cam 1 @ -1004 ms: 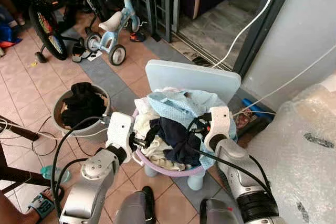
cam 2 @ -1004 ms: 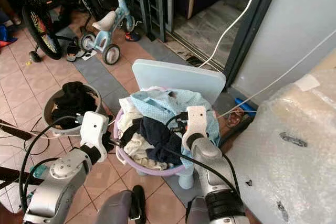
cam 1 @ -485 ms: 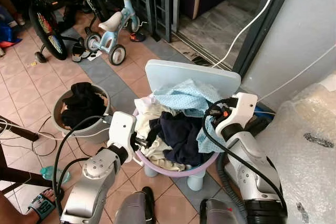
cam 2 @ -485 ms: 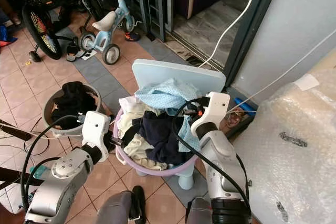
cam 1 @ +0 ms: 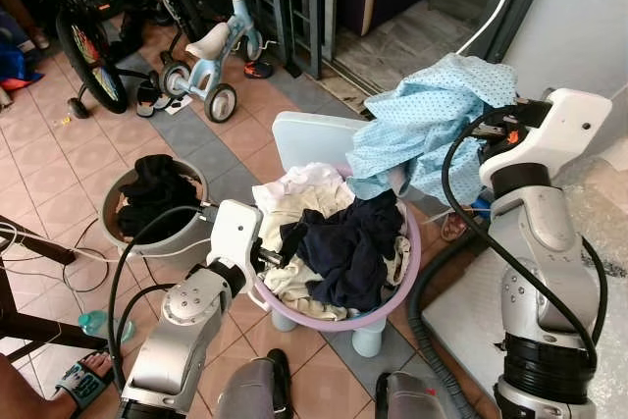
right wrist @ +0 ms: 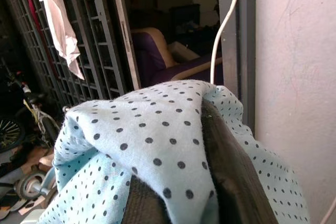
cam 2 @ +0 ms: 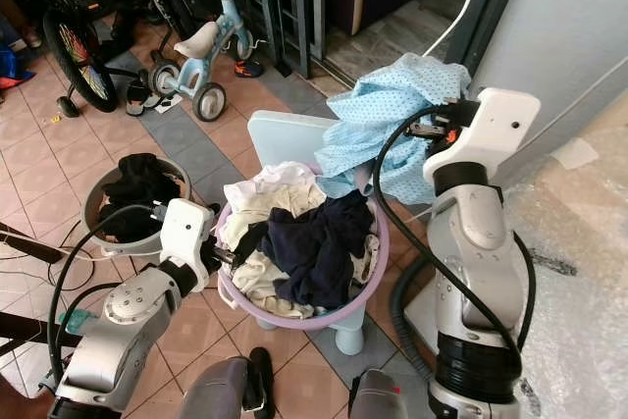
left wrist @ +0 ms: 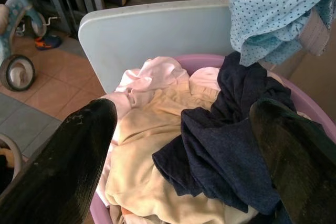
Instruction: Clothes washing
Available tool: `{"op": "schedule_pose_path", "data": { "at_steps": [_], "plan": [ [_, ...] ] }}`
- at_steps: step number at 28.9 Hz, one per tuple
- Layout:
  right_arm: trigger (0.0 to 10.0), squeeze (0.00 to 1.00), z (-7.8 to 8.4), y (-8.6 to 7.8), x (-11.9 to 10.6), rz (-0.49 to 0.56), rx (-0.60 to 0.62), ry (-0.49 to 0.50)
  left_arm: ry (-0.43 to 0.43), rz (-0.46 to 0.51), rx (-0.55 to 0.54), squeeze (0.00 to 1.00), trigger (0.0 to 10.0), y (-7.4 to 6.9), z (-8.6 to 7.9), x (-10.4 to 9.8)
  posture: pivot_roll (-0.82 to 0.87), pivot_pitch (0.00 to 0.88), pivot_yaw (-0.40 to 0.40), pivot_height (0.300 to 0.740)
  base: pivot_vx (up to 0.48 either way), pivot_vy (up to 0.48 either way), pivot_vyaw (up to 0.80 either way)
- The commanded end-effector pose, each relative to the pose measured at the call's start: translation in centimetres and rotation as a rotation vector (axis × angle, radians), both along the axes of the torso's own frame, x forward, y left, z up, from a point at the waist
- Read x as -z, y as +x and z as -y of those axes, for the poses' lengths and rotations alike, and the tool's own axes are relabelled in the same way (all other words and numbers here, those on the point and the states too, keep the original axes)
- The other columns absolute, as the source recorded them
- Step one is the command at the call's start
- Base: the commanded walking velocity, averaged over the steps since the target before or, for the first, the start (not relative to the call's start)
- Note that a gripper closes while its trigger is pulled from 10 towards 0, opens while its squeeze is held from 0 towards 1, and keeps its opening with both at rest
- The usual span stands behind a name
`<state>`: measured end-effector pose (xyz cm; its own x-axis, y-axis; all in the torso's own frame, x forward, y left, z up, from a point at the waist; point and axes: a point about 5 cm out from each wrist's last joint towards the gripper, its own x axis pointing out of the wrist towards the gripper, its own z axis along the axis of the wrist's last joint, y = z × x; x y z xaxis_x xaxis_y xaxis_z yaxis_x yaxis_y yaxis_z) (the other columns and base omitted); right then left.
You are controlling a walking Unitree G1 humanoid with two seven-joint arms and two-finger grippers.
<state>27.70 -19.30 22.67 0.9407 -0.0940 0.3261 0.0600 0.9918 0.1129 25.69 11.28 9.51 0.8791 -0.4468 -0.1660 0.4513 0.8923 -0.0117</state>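
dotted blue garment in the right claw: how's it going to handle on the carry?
Likely floppy: the dotted blue garment drapes in loose folds from the right claw. Probably light, since it bunches high without stretching taut. Its hanging tail looks apt to swing or snag near the lilac basket and the dark navy garment beneath.

Our right arm is raised high, its gripper (cam 1: 491,125) clamped on a light blue dotted garment (cam 1: 432,115) that hangs from it. Our left arm reaches forward and low, its gripper (left wrist: 184,145) spread wide, fingers (left wrist: 63,166) apart, holding nothing.
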Motion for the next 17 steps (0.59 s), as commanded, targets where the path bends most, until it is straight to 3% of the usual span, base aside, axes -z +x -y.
{"op": "schedule_pose_path", "data": {
  "at_steps": [1, 7, 13, 14, 17],
  "plan": [
    [0.0, 0.0, 0.8, -1.1, 1.3, -0.058, 0.036, 0.013, -0.011, 0.008, -0.015, 0.0, 10.0, 0.2, -0.1, 0.0, -0.11, 0.118, 0.089, 0.74, 0.0, 0.0, -0.8],
    [0.0, 0.0, 0.3, -1.6, 2.2, -0.099, 0.05, -0.026, -0.016, 0.035, -0.014, 0.0, 10.0, 0.4, 0.2, -0.2, -0.13, 0.116, 0.114, 0.74, 0.0, 0.0, -0.8],
    [0.0, 0.0, -2.8, -1.5, 2.1, -0.109, -0.176, -0.205, 0.014, 0.153, -0.092, 0.0, 10.0, 1.7, -0.6, -2.0, -0.15, 0.115, 0.15, 0.74, 0.0, 0.0, -0.8],
    [0.0, 0.0, -3.4, -1.8, 1.9, -0.087, -0.228, -0.291, 0.021, 0.186, -0.092, 0.0, 10.0, 2.0, -0.5, -2.6, -0.15, 0.113, 0.154, 0.74, 0.0, 0.0, -0.8],
    [0.0, 0.0, -2.9, -2.0, 1.7, -0.049, -0.19, -0.371, 0.006, 0.215, -0.107, 0.0, 10.0, 2.4, -0.4, -3.3, -0.14, 0.098, 0.14, 0.74, 0.0, 0.0, -0.8]
  ]
}}
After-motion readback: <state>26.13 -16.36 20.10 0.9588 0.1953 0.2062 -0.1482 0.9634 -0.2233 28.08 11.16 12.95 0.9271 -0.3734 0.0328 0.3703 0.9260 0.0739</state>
